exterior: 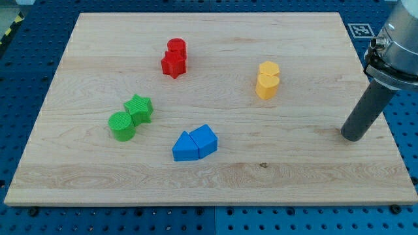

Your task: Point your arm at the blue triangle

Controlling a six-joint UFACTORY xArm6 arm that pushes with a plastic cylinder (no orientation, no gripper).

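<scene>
The blue triangle (185, 147) lies at the lower middle of the wooden board (294, 163), touching a second blue block (205, 140) on its right. My tip (353, 138) rests on the board near its right edge, far to the right of both blue blocks and at about the same height in the view. The dark rod rises from the tip toward the view's upper right.
A red cylinder (176, 47) and a red star (173, 64) touch at the upper middle. Two yellow blocks (268, 70) (266, 86) touch at the upper right. A green star (139, 108) and a green cylinder (122, 125) touch at the left.
</scene>
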